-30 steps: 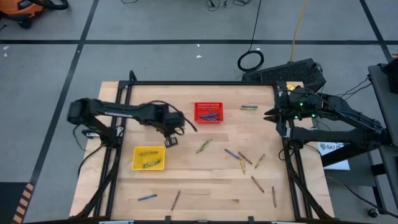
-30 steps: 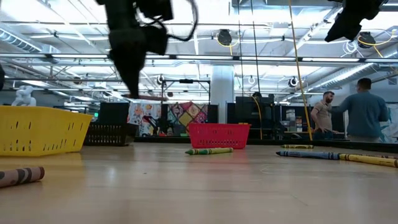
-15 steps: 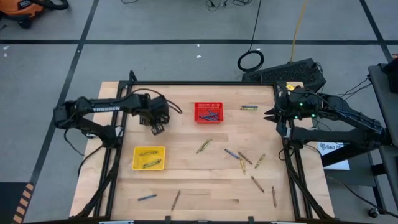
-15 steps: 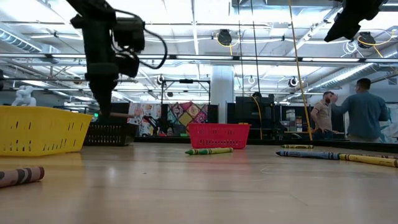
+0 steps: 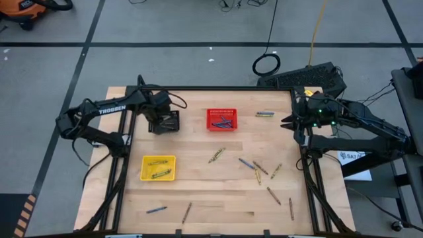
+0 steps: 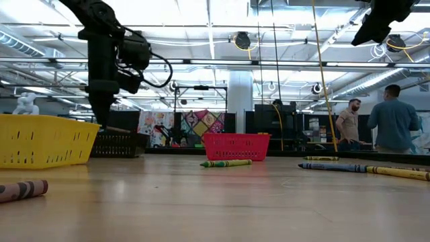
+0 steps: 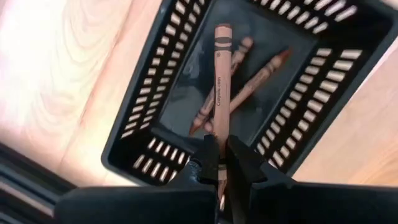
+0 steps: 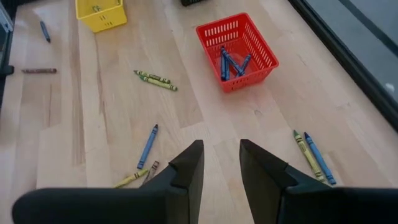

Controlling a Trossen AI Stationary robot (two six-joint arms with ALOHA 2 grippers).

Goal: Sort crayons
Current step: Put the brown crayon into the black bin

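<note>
- Light is bright and even; in the low view it comes from ceiling fixtures and skylights far behind, washing the upper background nearly white.
- Seen from above, the table [image 5: 218, 185] is evenly lit, with only short, soft shadows beside the baskets.
- In the low view the near tabletop is out of focus: the brown crayon [image 6: 23, 190] at the near left edge is blurred, and the yellow basket [image 6: 44, 140] is soft too.
- The left wrist view has strong glare on the wood [image 7: 56, 68], bleaching the grain, while the black basket [image 7: 249, 81] interior stays dark with a dull sheen.
- The right wrist view is clear; its own fingers [image 8: 186, 168] are slightly soft.
</note>
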